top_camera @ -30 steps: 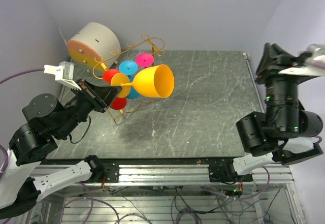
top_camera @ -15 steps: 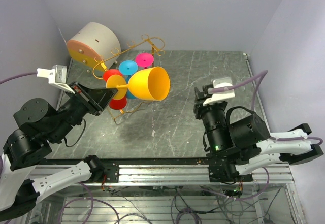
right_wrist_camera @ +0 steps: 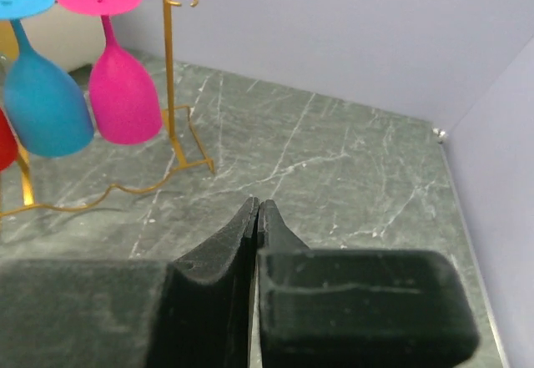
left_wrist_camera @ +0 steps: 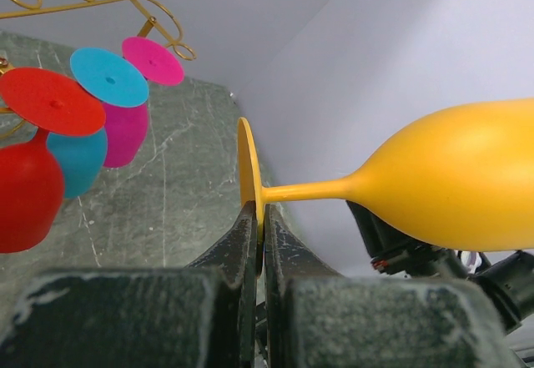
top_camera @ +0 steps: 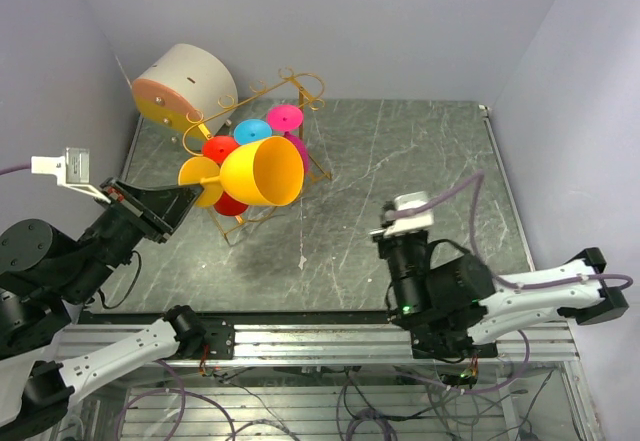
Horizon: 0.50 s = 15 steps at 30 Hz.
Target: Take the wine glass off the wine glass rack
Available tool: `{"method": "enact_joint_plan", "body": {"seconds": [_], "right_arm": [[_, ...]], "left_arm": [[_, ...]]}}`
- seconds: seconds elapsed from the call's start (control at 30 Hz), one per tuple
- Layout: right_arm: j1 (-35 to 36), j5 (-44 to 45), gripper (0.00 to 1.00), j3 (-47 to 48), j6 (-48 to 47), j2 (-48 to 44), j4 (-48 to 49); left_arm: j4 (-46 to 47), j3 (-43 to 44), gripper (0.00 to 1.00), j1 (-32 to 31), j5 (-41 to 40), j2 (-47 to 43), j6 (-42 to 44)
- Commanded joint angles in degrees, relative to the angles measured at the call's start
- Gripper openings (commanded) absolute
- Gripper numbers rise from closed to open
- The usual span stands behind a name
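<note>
Yellow wine glass (left_wrist_camera: 450, 176) held sideways in the air, foot pinched in left end effector (left_wrist_camera: 259, 218), seemingly clear of gold wine glass rack (right_wrist_camera: 172, 68) at far left. Right end effector (right_wrist_camera: 256, 209) pressed together, empty. Next: upright, down onto table (top_camera: 420, 161).

Marble table (top_camera: 420, 161) bears rack (right_wrist_camera: 172, 76), perhaps drum (top_camera: 190, 73).
</note>
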Motion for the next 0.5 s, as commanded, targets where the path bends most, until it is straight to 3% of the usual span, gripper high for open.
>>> {"method": "enact_joint_plan", "body": {"seconds": [0.0,0.13,0.17,0.47], "right_arm": [[1.47,10.02,0.0,-4.42,-15.04,7.47,15.43],[-14.59,9.06,0.02,-7.09,-47.16,14.31,58.16],[-18.21,9.06,0.05,-5.93,-52.24,16.64,63.92],[-43.67,5.62,0.11,8.31,-63.69,30.92,65.01]], "left_arm": [[-1.07,0.63,0.07,-0.16,-1.67,-0.92,-0.85],[-1.57,0.49,0.07,-0.16,-2.17,-1.7,-0.95],[-1.76,0.56,0.07,-0.19,-2.39,-1.84,-0.94],[-1.72,-0.13,0.07,-0.16,-3.01,-2.56,-0.79]]}}
